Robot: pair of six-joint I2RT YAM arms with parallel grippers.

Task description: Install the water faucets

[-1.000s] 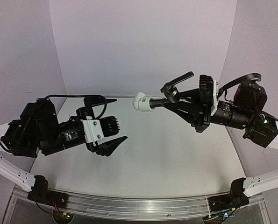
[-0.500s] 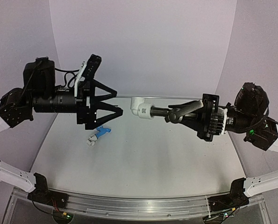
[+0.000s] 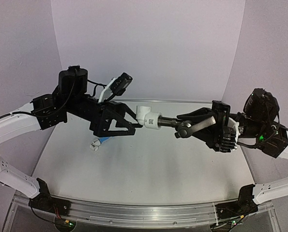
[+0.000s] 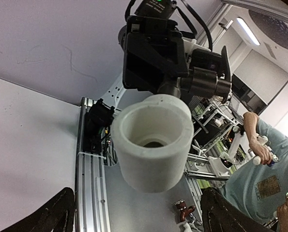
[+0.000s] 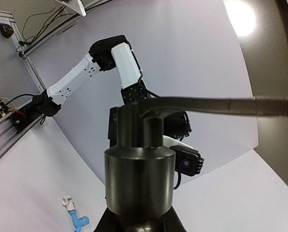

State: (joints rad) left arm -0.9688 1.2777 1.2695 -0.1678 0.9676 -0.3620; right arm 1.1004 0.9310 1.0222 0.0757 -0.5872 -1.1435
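- The right gripper (image 3: 196, 124), right of centre in the top view, is clamped on the dark metal faucet (image 3: 183, 128), held level above the table (image 3: 153, 169)
- In the right wrist view the faucet's lever (image 5: 221, 104) runs off to the right edge
- A white fitting (image 3: 147, 116) sits on the faucet's left end, at mid-frame
- The left gripper (image 3: 136, 121) reaches in from the left with its fingers (image 4: 54, 215) spread wide; the left wrist view shows them in the lower corners, either side of the fitting's open mouth and apart from it
- The light blue faucet (image 3: 105, 140) lies on the table left of centre, below the left gripper, with a small white piece (image 3: 94, 145) at its lower-left end
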